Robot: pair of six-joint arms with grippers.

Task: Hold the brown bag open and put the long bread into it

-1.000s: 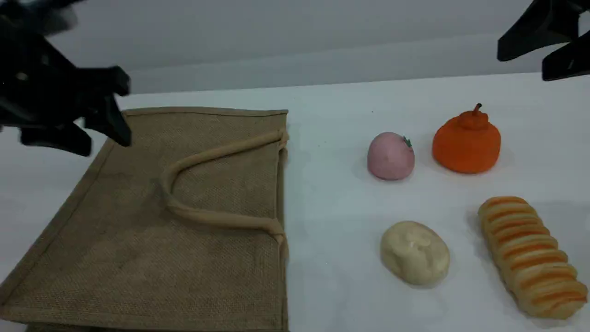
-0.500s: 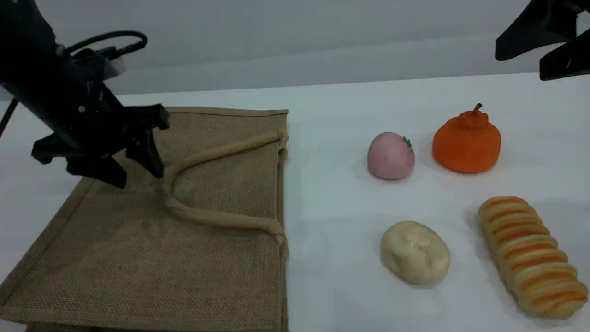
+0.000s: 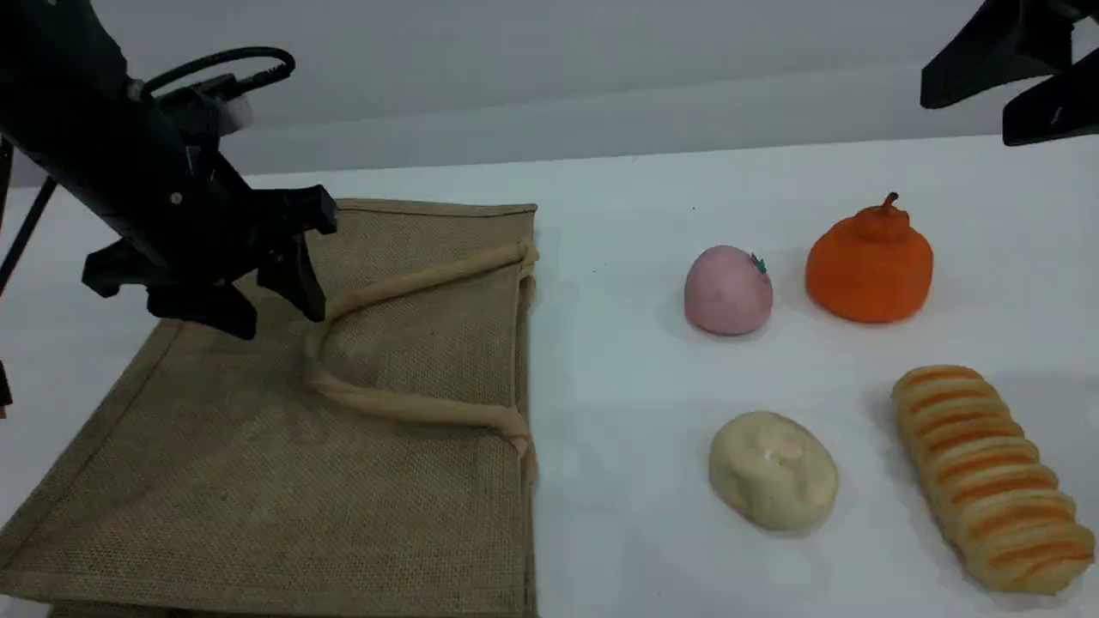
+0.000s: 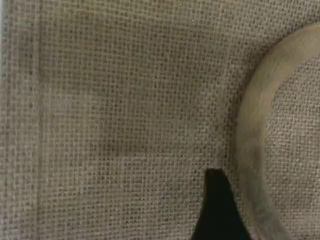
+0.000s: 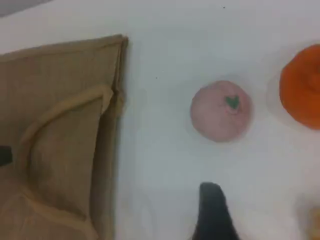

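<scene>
The brown bag [image 3: 343, 463] lies flat on the left of the table, its mouth edge facing right. Its beige loop handle [image 3: 412, 281] rests on top. My left gripper [image 3: 273, 311] hovers open just above the bag, beside the handle's bend, holding nothing. In the left wrist view one fingertip [image 4: 217, 210] sits next to the handle [image 4: 248, 135] over the weave [image 4: 125, 125]. The long bread [image 3: 992, 476] lies at the front right, untouched. My right gripper [image 3: 968, 118] hangs open and empty high at the back right, far from the bread.
A pink round fruit [image 3: 727, 290] and an orange pumpkin-like fruit [image 3: 869, 266] stand right of the bag. A cream round bun [image 3: 773, 470] lies between the bag and the bread. The right wrist view shows the bag [image 5: 55, 125], the pink fruit [image 5: 221, 111] and a fingertip [image 5: 212, 212].
My left arm has swung in from the far left and come down over the bag, ending beside the handle's bend. The right gripper has barely moved. No object has shifted.
</scene>
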